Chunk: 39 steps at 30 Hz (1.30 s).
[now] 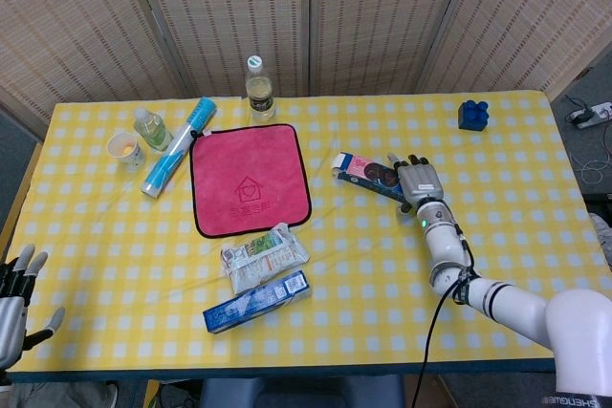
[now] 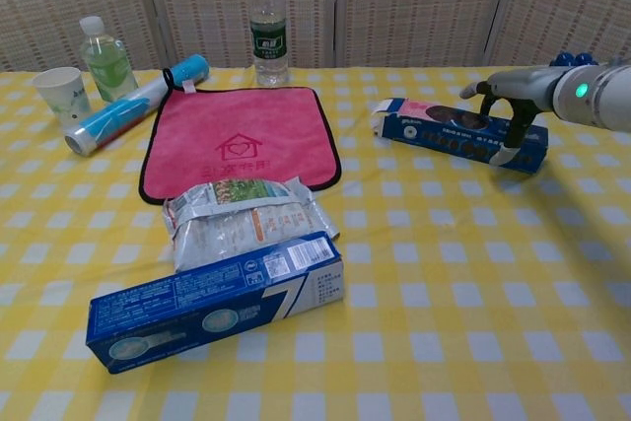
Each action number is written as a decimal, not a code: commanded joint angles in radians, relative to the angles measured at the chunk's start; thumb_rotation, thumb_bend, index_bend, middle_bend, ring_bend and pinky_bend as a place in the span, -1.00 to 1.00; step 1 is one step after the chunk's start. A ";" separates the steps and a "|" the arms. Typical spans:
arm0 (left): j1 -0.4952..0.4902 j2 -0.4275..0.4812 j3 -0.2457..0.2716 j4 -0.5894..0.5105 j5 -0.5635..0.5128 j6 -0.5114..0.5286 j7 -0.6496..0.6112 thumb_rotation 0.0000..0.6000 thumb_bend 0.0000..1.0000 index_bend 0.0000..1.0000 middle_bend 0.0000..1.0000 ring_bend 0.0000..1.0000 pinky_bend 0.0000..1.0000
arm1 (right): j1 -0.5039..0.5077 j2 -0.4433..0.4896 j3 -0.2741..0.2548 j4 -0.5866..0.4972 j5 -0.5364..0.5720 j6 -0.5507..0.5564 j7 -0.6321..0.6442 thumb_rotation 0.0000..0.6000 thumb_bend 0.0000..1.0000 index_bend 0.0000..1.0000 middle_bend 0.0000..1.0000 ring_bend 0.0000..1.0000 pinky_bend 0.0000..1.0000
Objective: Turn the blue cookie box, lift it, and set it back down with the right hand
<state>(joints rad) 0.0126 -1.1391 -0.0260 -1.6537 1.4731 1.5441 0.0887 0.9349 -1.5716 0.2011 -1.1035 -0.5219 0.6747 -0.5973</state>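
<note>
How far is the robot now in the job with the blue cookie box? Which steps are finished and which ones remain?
Nothing looks finished yet: the blue cookie box lies flat on the table, right of the pink cloth. In hand now: the right hand is over the box's right end, fingers reaching down its near side; a firm grip cannot be confirmed. Turning, lifting and setting it down all remain. The left hand is open at the table's near left corner.

On the worktop there are two blue boxes, two bottles, one paper cup, one pink cloth, one blue roll, one snack bag, and one blue toy block.
</note>
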 commanded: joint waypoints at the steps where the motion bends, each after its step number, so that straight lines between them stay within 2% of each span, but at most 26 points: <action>1: -0.001 0.000 -0.001 0.001 -0.002 -0.002 -0.001 1.00 -0.36 -1.00 -1.00 -0.96 -0.98 | 0.009 -0.010 -0.003 0.005 -0.031 -0.011 0.020 1.00 -0.92 -1.00 -0.55 -0.88 -0.82; 11: -0.005 0.003 -0.004 0.004 -0.006 -0.007 -0.004 1.00 -0.36 -1.00 -1.00 -0.96 -0.98 | 0.019 -0.055 0.012 0.024 -0.205 -0.012 0.148 1.00 -0.93 -1.00 -0.55 -0.88 -0.82; 21: 0.003 0.000 0.001 0.015 -0.009 -0.003 -0.016 1.00 -0.36 -1.00 -1.00 -0.96 -0.98 | -0.018 0.001 -0.036 -0.098 -0.392 0.006 0.234 1.00 -0.91 -0.98 -0.51 -0.85 -0.82; 34: 0.005 -0.002 0.005 0.013 -0.005 -0.001 -0.014 1.00 -0.36 -1.00 -1.00 -0.96 -0.98 | -0.030 0.010 -0.043 0.025 -0.327 0.001 0.221 1.00 -0.89 -0.89 -0.51 -0.84 -0.82; 39: 0.006 -0.002 0.005 0.010 -0.006 -0.001 -0.009 1.00 -0.36 -1.00 -1.00 -0.96 -0.98 | -0.034 -0.003 -0.049 0.083 -0.306 -0.020 0.219 1.00 -0.79 -0.78 -0.51 -0.84 -0.82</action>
<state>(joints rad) 0.0188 -1.1411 -0.0205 -1.6437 1.4671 1.5429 0.0802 0.9026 -1.5692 0.1548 -1.0344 -0.8348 0.6627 -0.3769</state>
